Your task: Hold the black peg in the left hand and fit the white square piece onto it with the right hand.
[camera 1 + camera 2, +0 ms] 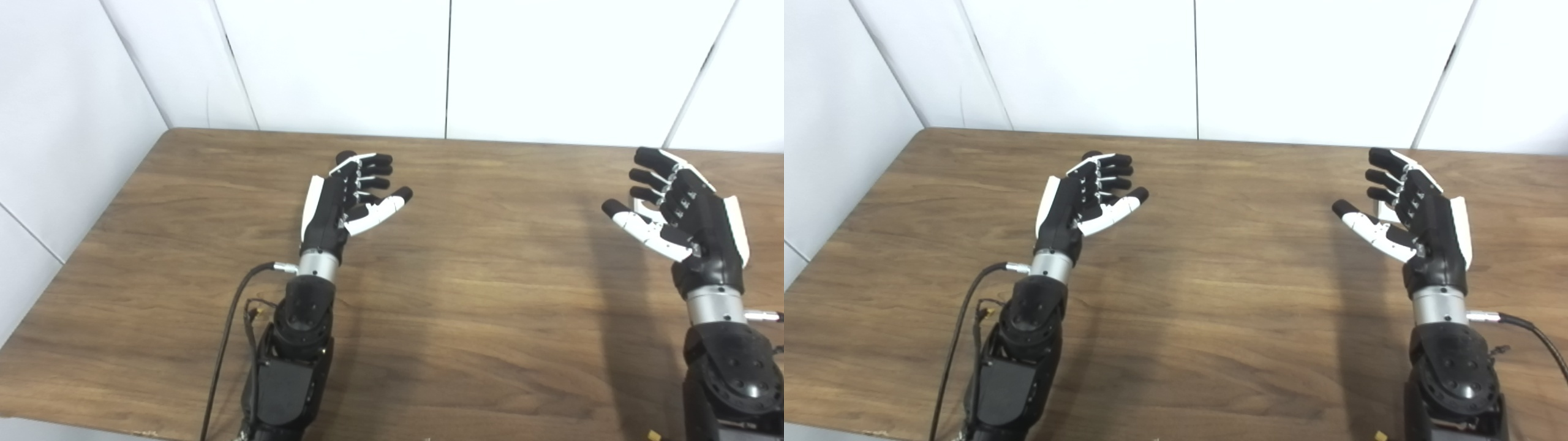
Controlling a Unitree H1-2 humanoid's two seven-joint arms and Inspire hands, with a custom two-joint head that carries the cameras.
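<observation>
Two hands, a left hand [348, 199] and right hand [686, 211], over one wooden table [490, 294].

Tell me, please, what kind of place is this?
Probably a robot test bench in a lab: a bare wooden table, plain white wall panels, and two open robot hands, left robot hand and right robot hand.

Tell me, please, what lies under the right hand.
Under the open right hand the wooden table shows, and a white sliver between thumb and fingers; whether it is the white piece, the hand hides.
</observation>
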